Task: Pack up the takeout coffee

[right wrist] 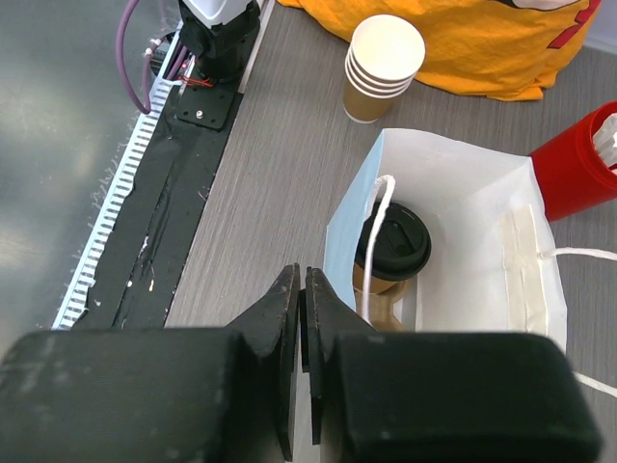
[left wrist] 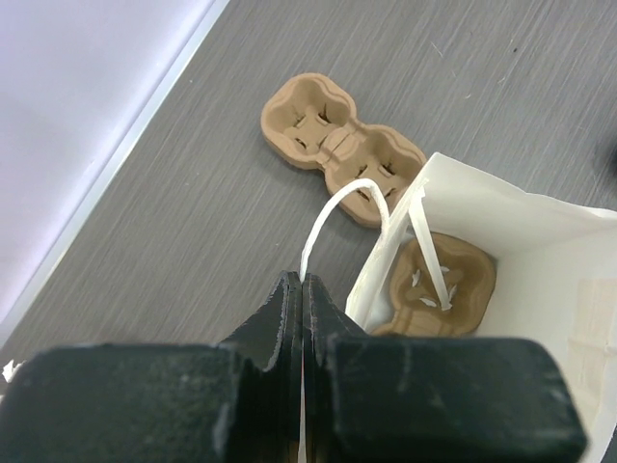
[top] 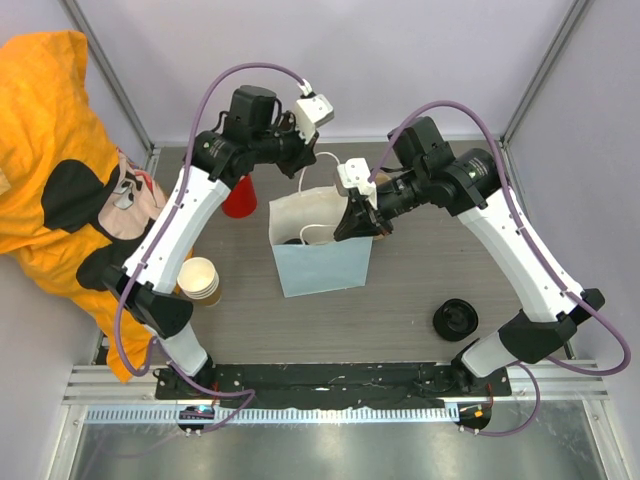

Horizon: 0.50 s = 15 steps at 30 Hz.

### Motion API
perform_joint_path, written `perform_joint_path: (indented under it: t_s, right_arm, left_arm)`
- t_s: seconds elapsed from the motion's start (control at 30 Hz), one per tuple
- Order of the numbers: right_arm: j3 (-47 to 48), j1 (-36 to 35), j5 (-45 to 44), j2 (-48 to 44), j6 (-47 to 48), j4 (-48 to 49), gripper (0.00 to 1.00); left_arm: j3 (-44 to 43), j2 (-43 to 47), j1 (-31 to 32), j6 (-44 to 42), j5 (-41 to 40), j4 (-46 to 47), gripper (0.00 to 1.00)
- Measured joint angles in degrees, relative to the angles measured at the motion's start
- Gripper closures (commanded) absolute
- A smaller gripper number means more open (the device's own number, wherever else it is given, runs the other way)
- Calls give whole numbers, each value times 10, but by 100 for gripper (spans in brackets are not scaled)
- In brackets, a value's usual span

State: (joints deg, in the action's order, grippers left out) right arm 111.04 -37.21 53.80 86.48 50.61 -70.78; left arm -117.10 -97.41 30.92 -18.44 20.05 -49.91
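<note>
The takeout coffee (right wrist: 393, 241), a tan cup with a black lid, stands inside the pale blue paper bag (right wrist: 352, 222) on a brown cardboard carrier (left wrist: 439, 285). From above, only its lid (top: 293, 240) shows inside the bag (top: 325, 265). My left gripper (left wrist: 303, 280) is shut on the bag's white far handle (left wrist: 337, 207) and holds it up behind the bag (top: 303, 172). The right gripper (right wrist: 301, 272) hangs shut just above the bag's right rim (top: 352, 228), with nothing visibly held. The bag's other handle (right wrist: 376, 241) droops across the cup.
A second cardboard carrier (left wrist: 337, 145) lies on the table by the bag's back right corner. A stack of lidless paper cups (top: 199, 280) stands at the left and a red cup (top: 240, 197) at the back left. A loose black lid (top: 455, 319) lies at the right. An orange cloth (top: 50, 150) covers the left edge.
</note>
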Motion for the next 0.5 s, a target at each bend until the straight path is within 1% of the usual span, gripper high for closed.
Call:
perform_joint_path:
  t_s: [0.13, 0.23, 0.33, 0.37, 0.43, 0.47, 0.5]
  right_arm:
    - [3, -1, -8, 0, -5, 0, 87]
    - [13, -1, -14, 0, -12, 2, 85]
    - [19, -1, -22, 0, -17, 7, 74]
    - [19, -1, -25, 0, -19, 9, 63]
    - [19, -1, -35, 0, -27, 12, 52]
    - [19, -1, -43, 0, -28, 14, 41]
    - [19, -1, -52, 0, -30, 16, 35]
  left_arm:
    - [-15, -10, 4, 0, -2, 0, 100]
    - [-24, -19, 8, 1, -2, 3, 100]
    - [-28, -26, 13, 2, -1, 4, 99]
    - [-28, -27, 14, 3, -2, 4, 92]
    - [-28, -28, 15, 3, -2, 4, 75]
    - [-28, -28, 16, 2, -5, 4, 62]
    - [-28, -28, 16, 2, -8, 5, 55]
